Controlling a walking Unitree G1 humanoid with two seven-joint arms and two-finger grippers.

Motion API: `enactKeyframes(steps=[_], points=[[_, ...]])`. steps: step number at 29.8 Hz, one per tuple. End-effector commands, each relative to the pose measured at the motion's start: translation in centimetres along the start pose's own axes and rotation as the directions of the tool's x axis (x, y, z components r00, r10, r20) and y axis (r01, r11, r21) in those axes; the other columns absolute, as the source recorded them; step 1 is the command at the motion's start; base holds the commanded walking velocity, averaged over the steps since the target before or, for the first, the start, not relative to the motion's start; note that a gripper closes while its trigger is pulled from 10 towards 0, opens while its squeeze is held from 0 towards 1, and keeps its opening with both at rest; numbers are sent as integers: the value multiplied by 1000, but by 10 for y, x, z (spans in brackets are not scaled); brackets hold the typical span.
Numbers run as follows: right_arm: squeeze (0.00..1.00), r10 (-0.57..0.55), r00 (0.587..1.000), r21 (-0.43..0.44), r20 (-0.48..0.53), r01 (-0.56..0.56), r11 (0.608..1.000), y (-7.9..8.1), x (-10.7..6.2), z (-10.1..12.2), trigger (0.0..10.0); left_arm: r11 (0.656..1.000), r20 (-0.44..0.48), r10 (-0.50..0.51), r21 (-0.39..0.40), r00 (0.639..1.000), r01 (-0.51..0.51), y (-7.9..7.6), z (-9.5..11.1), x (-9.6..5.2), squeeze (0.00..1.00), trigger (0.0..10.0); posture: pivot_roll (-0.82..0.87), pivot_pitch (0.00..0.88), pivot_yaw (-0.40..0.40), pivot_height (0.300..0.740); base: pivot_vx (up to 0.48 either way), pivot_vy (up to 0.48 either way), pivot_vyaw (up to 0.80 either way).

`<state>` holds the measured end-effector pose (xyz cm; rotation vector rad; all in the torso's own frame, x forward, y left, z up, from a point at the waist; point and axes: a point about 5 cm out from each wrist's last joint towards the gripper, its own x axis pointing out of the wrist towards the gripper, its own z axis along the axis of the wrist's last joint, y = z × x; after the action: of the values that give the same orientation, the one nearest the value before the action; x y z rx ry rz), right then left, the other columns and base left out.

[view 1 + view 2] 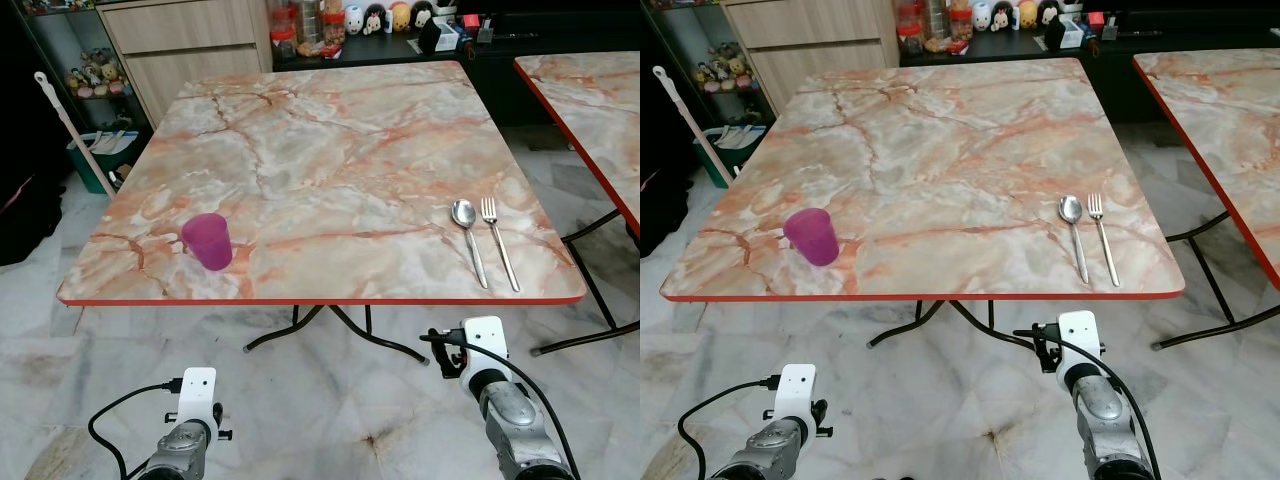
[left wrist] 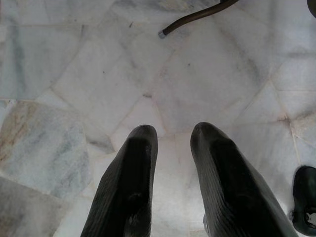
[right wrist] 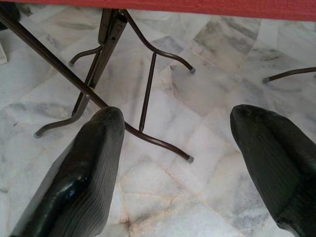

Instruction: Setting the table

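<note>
Both arms hang low before the desk (image 1: 330, 120). Left gripper (image 2: 173, 136) fingers slightly apart, right gripper (image 3: 177, 123) fingers wide, over floor. Above: pink cup (image 1: 207, 241) front-left, spoon (image 1: 467, 236) beside fork (image 1: 499, 240) front-right.

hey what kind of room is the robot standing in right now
Probably a home dining area: a marble-patterned folding table holds a spoon, fork and pink cup, with wooden drawers and a shelf of figurines behind it.
</note>
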<state>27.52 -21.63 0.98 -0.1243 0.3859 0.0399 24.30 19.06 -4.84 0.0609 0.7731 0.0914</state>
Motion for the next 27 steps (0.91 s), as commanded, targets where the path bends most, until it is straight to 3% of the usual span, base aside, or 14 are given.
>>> enactKeyframes(steps=[1,10,15,27], points=[[0,8,1000,13,3,-8,1000,4,-1,0,10000,1000,-25,11,21,1000,-10,4,-5,-1,0,10000,-102,70,87,740,0,0,0],[0,-39,997,41,71,36,998,1,-6,8,10000,999,-23,6,31,1000,-6,4,-4,0,0,10000,-109,75,88,740,0,0,0],[0,-53,990,14,130,52,999,-6,-22,31,10000,999,-22,5,35,1000,-4,4,-3,0,0,10000,-112,77,88,740,0,0,0],[0,-70,980,53,186,61,997,-9,-39,44,10000,999,-21,1,41,1000,-1,4,-2,0,0,10000,-119,80,90,740,0,0,0]])
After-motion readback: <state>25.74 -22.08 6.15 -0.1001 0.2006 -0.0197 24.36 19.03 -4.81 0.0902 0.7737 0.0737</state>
